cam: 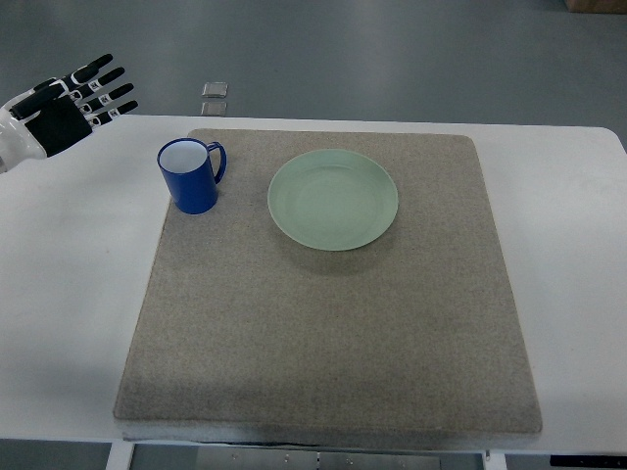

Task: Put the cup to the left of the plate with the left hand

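Grey mat [323, 323] carries cup [192, 174] left of plate [333, 199]; left hand [61, 108], fingers spread, empty, could topple it by returning

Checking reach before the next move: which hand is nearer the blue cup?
Left. The left hand hovers open, up-left of the blue cup, apart from it. The right hand is out of view.
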